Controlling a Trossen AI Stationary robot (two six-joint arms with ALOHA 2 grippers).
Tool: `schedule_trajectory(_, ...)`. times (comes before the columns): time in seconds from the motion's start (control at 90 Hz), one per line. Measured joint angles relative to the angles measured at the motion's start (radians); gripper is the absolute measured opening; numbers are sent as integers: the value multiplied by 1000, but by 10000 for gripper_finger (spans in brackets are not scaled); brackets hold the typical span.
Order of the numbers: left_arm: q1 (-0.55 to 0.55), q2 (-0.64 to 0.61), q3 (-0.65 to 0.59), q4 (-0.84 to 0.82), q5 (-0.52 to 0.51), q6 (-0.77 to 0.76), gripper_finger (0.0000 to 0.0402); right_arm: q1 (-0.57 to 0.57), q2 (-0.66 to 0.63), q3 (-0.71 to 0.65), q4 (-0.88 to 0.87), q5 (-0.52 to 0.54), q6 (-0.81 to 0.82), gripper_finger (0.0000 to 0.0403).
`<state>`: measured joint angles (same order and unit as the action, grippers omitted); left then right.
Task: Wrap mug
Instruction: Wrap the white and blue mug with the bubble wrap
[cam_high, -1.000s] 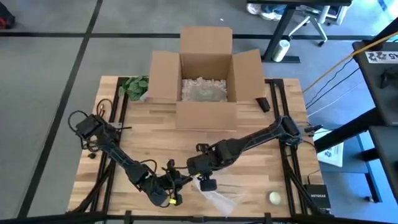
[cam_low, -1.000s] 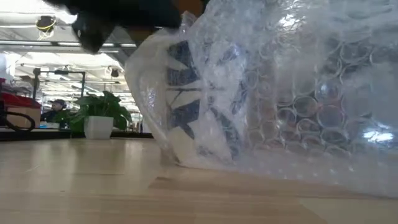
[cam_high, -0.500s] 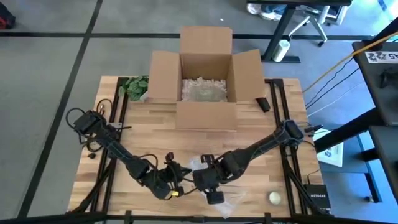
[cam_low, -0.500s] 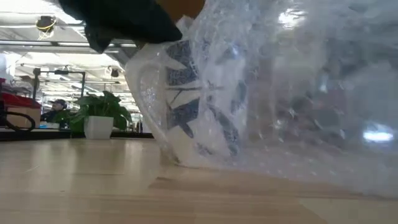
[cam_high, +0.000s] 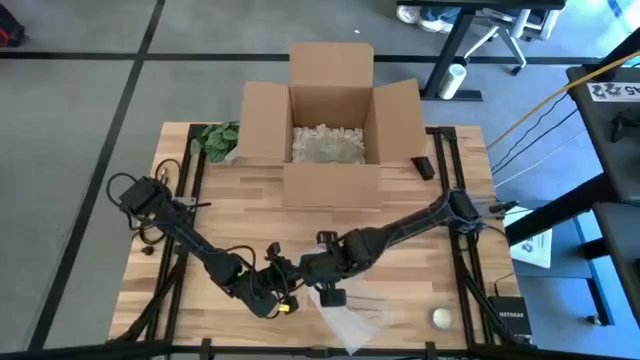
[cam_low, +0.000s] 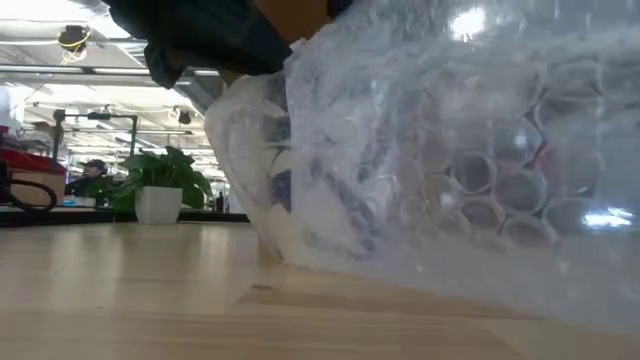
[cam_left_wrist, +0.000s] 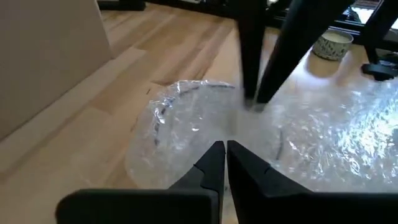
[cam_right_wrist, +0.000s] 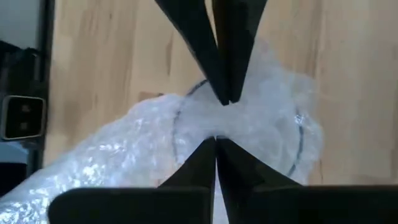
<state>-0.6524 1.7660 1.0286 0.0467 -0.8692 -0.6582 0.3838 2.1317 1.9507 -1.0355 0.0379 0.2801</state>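
**A:** Where is the mug (cam_low: 285, 190)?

**B:** Near the front edge of the wooden table (cam_high: 240, 205), about midway across. It is hard to make out: bubble wrap (cam_low: 470, 160) covers it. In the low view only a pale curved side with dark markings shows through the plastic. From above the mug itself is hidden under the two grippers; only the wrap's loose tail (cam_high: 350, 322) shows, spreading toward the front edge.

**A:** And the grippers?

**B:** They meet over the bundle from opposite sides. The left gripper (cam_left_wrist: 225, 149) has its fingers pressed together, pinching the bubble wrap (cam_left_wrist: 186, 124) at the top of the bundle. The right gripper (cam_right_wrist: 216, 142) also has its fingers closed to a point on the wrap (cam_right_wrist: 261, 124), tip to tip with the other arm's fingers. From above they sit as a dark cluster, left gripper (cam_high: 275, 292) just beside right gripper (cam_high: 325, 285).

**A:** What else is around?

**B:** An open cardboard box (cam_high: 330, 120) with pale packing filler stands at the back of the table, well apart from the bundle. A leafy plant (cam_high: 215, 138) sits by its left flap; the low view shows it in a white pot (cam_low: 158, 204). A small black object (cam_high: 424, 166) lies right of the box. A small round pale thing (cam_high: 441, 317) rests near the front right corner; I cannot tell what it is. The wrap fills most of the low view, blocking everything behind it.
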Motion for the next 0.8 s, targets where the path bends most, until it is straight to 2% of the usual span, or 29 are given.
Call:
schedule_trajectory(0.267, -40, -1, 0, 88, -1, 42, 0, -19, 88, -3, 69, -60, -59, 0)
schedule_trajectory(0.444, -101, -12, 0, 96, -2, 9, 0, -35, 89, -80, 186, -130, -79, 0)
schedule_trajectory(0.567, -130, -14, 0, 101, -4, -16, 0, -47, 89, -120, 193, -159, -50, 0)
schedule_trajectory(0.8, -101, -14, 0, 96, -3, 6, 0, -51, 88, -99, 174, -155, -49, 0)
